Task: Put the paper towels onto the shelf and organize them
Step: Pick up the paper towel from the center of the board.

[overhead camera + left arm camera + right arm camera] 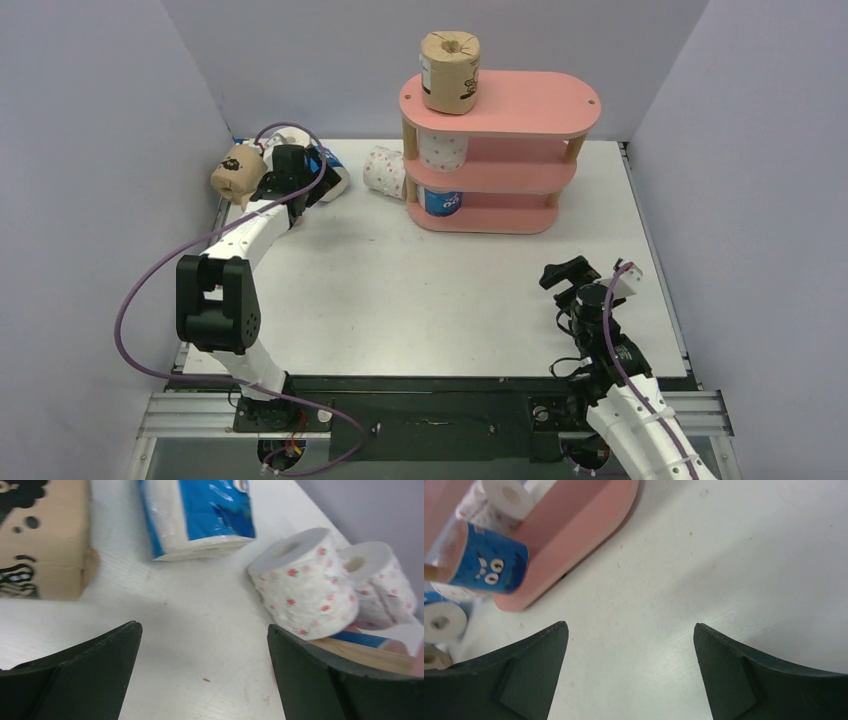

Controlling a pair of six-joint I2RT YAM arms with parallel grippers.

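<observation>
Pick step: left claw [203, 629] released, empty; blue roll [200, 515] just ahead, dotted roll [305, 585] ahead-right; next likely needs advancing, clenching one, carrying to shelf [530, 102]; right claw [628, 626] released.

Dark fingers [75, 675] stand wide apart at the lower corners, above the white counter [190, 625]. Brown printed roll [42, 540] at upper left; blue roll [200, 515] at top centre; pink-dotted roll [305, 582] and second dotted roll [382, 582] side by side at right.

left gripper [205, 630]: jaws apart, arm stretched far-left | right gripper [631, 630]: jaws apart, arm seemingly folded back
</observation>
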